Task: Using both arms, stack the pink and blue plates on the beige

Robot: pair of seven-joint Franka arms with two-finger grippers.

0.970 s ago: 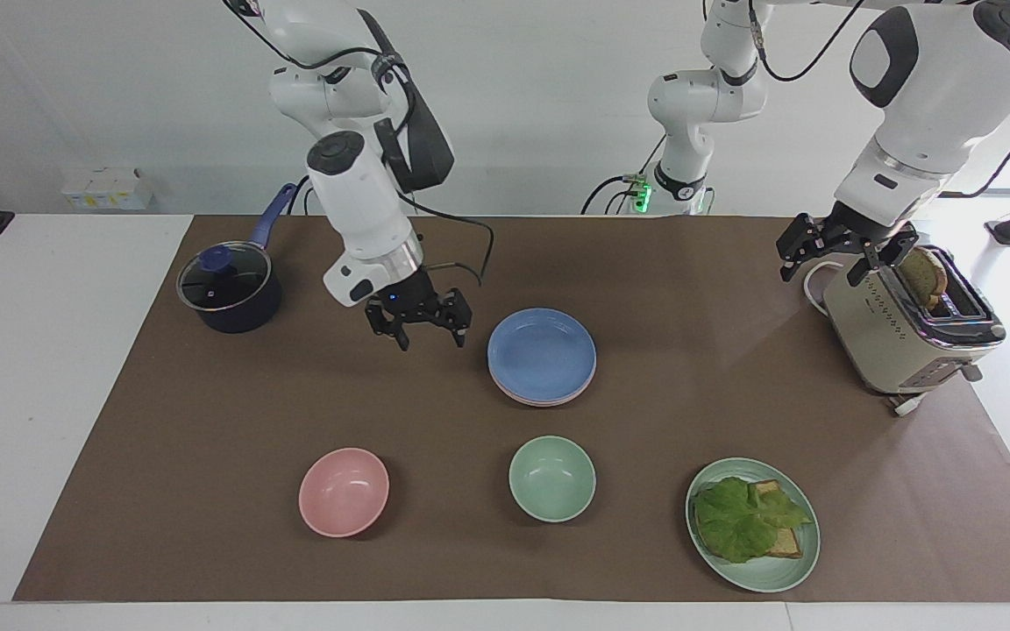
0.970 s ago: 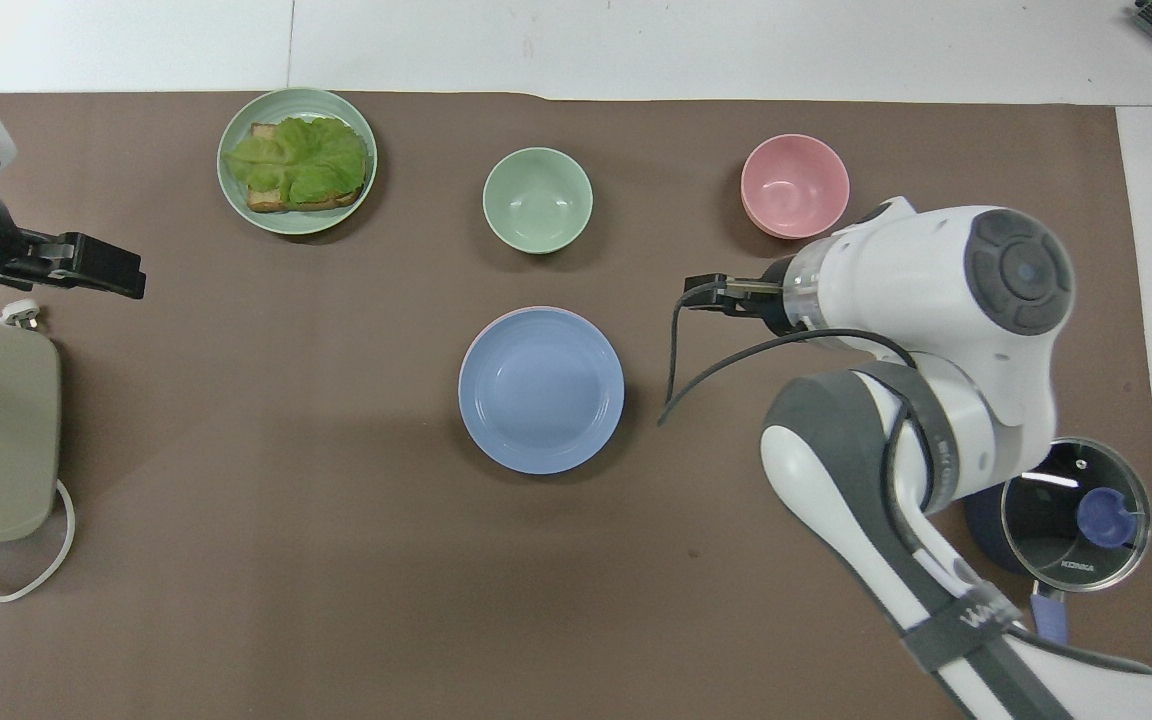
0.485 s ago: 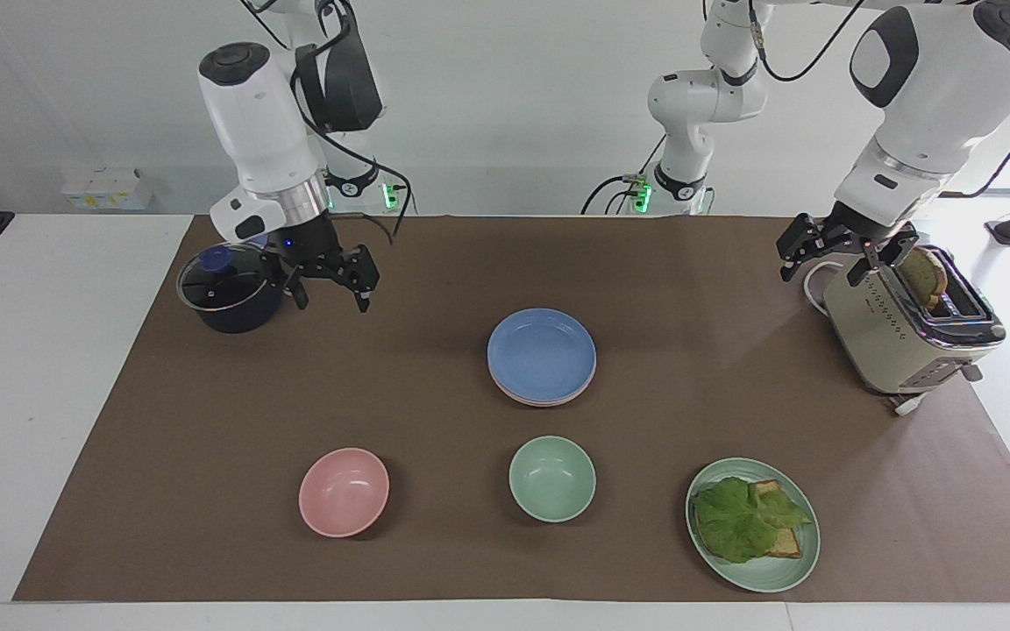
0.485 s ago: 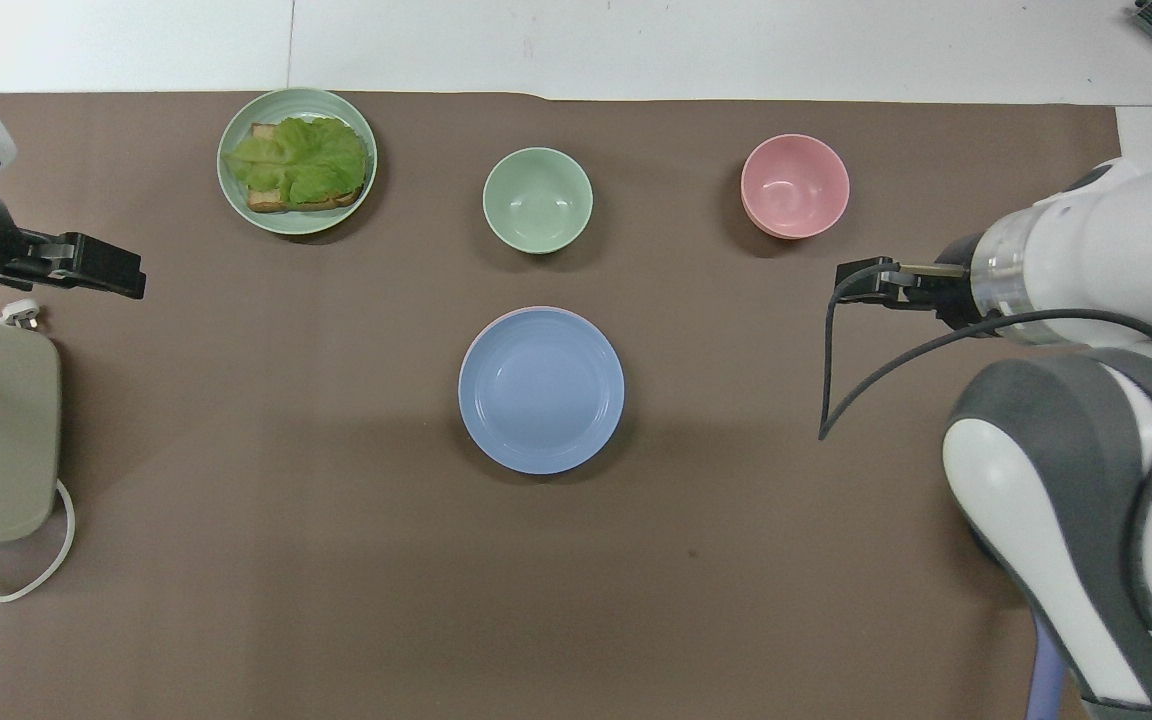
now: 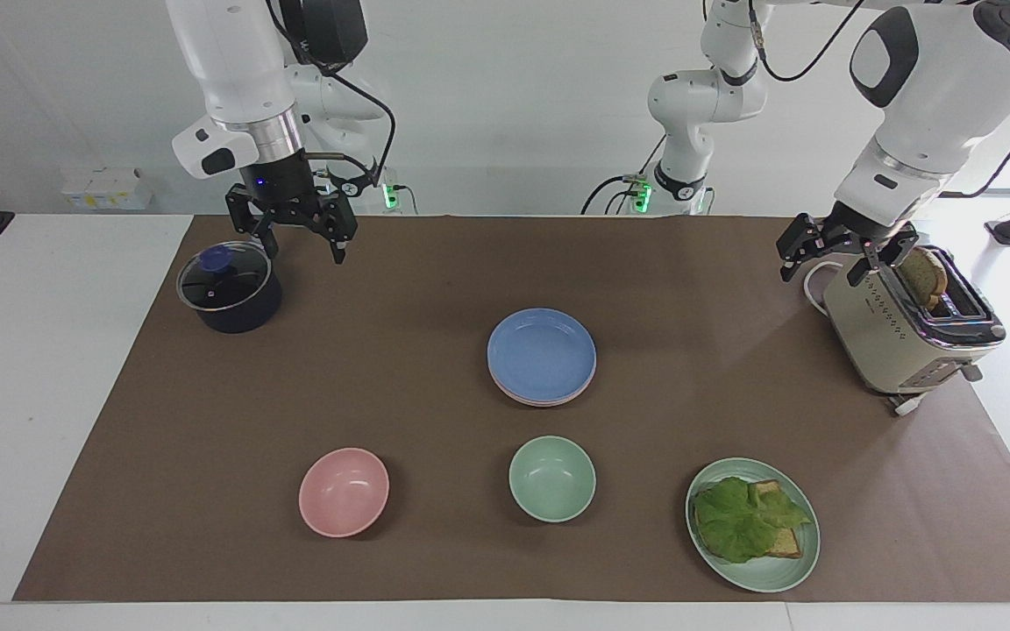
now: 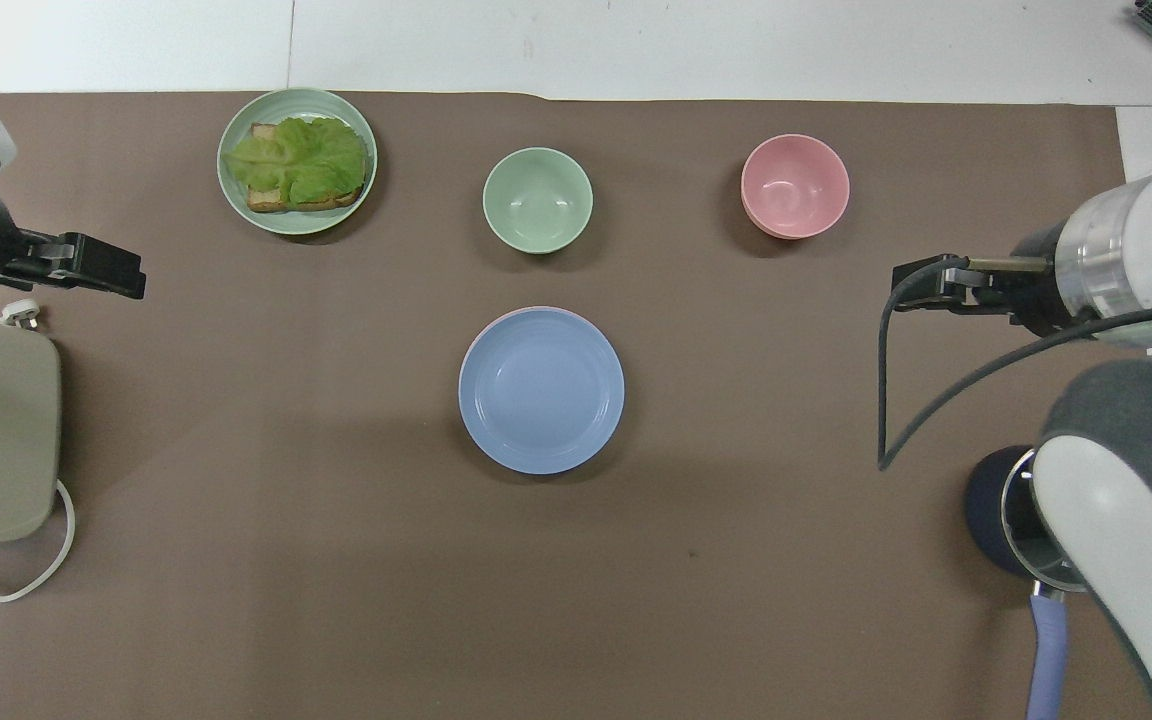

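While the blue plate [image 5: 542, 350] tops the pink plate [image 5: 529, 399] mid-table, you see both grippers empty, jaws apart. Right gripper [image 5: 299, 248] hangs beside the saucepan [image 5: 229, 288]; left gripper [image 5: 823, 265] waits beside the toaster [image 5: 904, 329].

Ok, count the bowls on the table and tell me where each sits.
2. The pink bowl sits toward the right arm's end; the green bowl sits beside it, farther from the robots than the stacked blue plate. None looks hidden.
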